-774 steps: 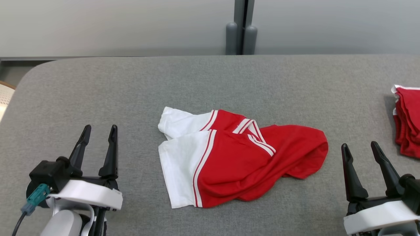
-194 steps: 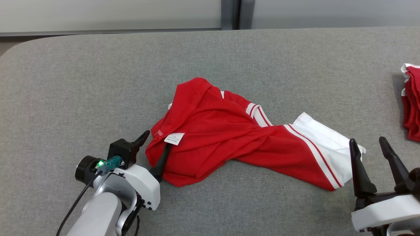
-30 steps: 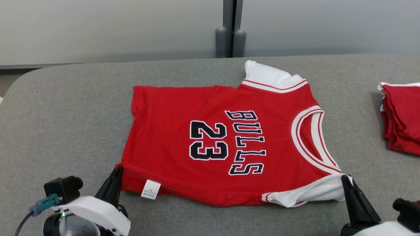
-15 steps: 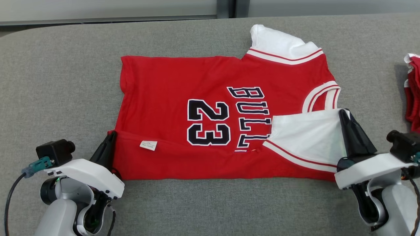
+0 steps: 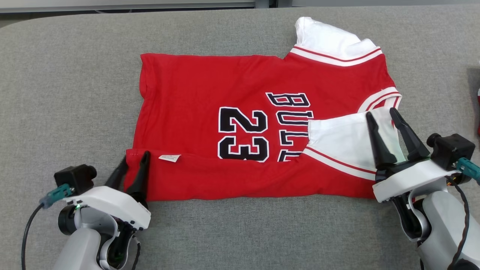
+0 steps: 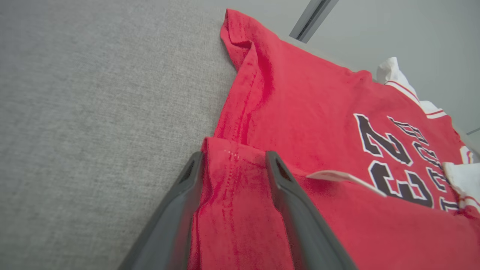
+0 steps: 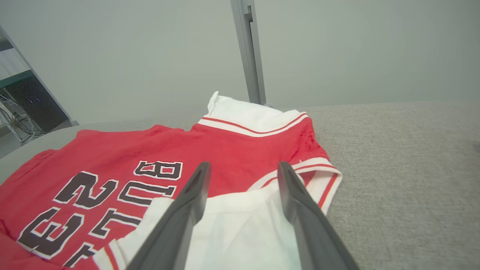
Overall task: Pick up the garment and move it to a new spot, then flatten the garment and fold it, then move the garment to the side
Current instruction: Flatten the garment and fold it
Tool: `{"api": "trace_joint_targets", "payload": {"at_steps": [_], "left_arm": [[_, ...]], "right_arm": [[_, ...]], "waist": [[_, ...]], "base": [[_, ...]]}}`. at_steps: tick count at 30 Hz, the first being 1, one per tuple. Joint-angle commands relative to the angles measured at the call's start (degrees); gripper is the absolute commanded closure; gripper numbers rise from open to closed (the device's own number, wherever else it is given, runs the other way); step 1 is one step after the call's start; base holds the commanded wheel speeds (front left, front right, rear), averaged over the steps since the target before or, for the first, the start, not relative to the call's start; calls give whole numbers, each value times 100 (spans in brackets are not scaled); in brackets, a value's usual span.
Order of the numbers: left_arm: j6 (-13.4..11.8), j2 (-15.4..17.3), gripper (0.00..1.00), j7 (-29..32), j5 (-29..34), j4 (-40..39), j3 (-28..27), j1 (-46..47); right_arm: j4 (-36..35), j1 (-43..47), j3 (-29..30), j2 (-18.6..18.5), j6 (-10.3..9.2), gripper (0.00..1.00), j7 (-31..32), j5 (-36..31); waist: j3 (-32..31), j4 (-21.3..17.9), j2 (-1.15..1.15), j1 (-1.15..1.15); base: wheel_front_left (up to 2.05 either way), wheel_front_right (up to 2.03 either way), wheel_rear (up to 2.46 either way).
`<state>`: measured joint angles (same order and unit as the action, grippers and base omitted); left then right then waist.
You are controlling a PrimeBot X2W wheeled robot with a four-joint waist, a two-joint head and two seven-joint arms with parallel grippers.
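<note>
Standing open at the left pincer (image 5: pixel 135 156), astride the turned-up hem (image 5: pixel 225 180) at the garment (image 5: pixel 187 97)'s near left corner; open too at the right pincer (image 5: pixel 381 111), over the white sleeve (image 5: pixel 337 138) laid inward. Gripping nothing, by the look of it. Probably just letting go after laying a fold along the near side. Lying flat mid-way across the desk (image 5: pixel 67 93), toward its front edge, neck rightward. Thin matte red knit, white striped trim (image 5: pixel 333 58), black block lettering (image 5: pixel 243 133), small white label (image 5: pixel 169 158); coarse grey weave beneath.
</note>
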<state>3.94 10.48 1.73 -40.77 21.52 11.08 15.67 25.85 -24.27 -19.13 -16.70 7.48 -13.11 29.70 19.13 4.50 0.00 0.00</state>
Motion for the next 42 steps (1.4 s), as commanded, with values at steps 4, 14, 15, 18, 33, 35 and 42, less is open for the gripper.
{"api": "trace_joint_targets", "payload": {"at_steps": [4,14,15,18,33,35,42], "left_arm": [[-77,1,0,-832,376,5,-31,-139],[-402,-150,0,-1689,1597,-982,-406,-439],[-392,-181,0,-1690,1699,-1098,-459,-511],[-348,-255,0,-1692,1975,-1298,-576,-702],[-155,-422,0,-1695,2360,-813,-736,-1530],[-135,-427,0,-1695,2385,-790,-742,-1517],[-71,-445,0,-1694,2420,-671,-748,-1459]], "right_arm": [[-39,93,37,20,0,0,-179,-443],[-1469,1342,1068,484,0,0,-209,-1474],[-1581,1503,1158,559,-1,0,-209,-1507],[-1916,1915,1365,717,-1,0,-186,-1629],[-2627,3128,1673,924,0,0,183,-1690],[-2651,3134,1671,923,0,0,186,-1667],[-2691,3124,1640,972,-1,0,238,-1633]], "waist": [[-35,16,0,0],[-393,27,0,0],[-443,22,0,0],[-594,-11,0,0],[-1155,-140,0,0],[-1156,-130,0,0],[-1110,-131,0,0]], "base": [[0,0,0],[0,0,0],[0,0,0],[0,0,0],[0,0,0],[0,0,0],[0,0,0]]}}
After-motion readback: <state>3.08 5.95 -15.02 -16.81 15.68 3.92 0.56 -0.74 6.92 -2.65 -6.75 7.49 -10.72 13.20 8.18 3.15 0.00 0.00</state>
